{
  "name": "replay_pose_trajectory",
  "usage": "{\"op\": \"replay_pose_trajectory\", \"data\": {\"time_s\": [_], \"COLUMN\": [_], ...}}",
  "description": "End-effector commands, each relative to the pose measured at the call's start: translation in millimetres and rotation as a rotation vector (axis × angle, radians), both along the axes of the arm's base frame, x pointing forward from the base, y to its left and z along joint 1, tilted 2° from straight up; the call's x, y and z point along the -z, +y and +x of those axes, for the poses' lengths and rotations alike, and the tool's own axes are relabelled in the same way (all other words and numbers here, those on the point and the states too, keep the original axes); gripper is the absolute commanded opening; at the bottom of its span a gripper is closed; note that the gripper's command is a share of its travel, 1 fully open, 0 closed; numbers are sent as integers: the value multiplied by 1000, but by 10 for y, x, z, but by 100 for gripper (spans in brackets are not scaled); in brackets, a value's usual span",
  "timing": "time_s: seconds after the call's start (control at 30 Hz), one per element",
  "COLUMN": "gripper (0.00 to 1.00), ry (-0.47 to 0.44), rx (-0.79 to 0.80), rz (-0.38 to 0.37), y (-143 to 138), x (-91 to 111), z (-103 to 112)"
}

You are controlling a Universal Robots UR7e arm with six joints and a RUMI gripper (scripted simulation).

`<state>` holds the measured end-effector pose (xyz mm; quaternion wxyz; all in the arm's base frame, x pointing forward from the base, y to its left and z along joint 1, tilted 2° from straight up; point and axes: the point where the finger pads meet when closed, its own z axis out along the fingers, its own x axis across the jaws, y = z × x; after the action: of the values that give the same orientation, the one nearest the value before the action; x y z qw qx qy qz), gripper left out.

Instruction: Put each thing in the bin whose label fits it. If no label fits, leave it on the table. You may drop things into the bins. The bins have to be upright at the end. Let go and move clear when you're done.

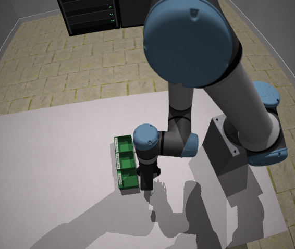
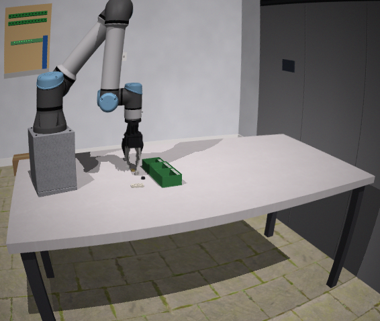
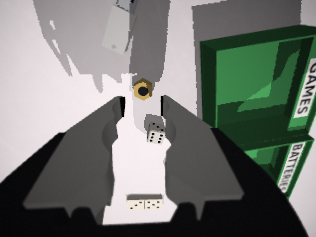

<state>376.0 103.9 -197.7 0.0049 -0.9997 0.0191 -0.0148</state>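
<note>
A row of three green bins (image 3: 260,84) stands on the table; two labels read GAMES and BATTERIES, and the third is too small to read. The bins also show in the top view (image 1: 126,161) and the exterior view (image 2: 162,171). My gripper (image 3: 143,97) hangs just beside the bins, low over the table, its fingers a little apart and holding nothing. A white die (image 3: 155,130) lies on the table in the gap, close to the right finger. A brass nut (image 3: 143,90) lies just beyond the fingertips. A white domino (image 3: 145,202) lies below the palm and also shows in the exterior view (image 2: 137,185).
A flat pale grey piece (image 3: 119,29) lies farther out past the nut. The arm's grey pedestal (image 2: 52,160) stands at the table's left end. The arm casts wide shadows over the table around the small things.
</note>
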Motion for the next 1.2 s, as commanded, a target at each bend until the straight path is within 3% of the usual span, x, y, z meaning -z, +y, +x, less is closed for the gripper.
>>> {"op": "replay_pose_trajectory", "data": {"time_s": [0.0,0.4,0.9,0.93,1.17], "gripper": [18,18,18,0,0], "ry": [-2,-2,-2,-2,-2], "rx": [0,0,0,0,0], "rz": [0,0,0,0,0], "y": [0,1,1,1,1], "x": [28,147,148,147,147], "z": [10,10,8,8,8]}}
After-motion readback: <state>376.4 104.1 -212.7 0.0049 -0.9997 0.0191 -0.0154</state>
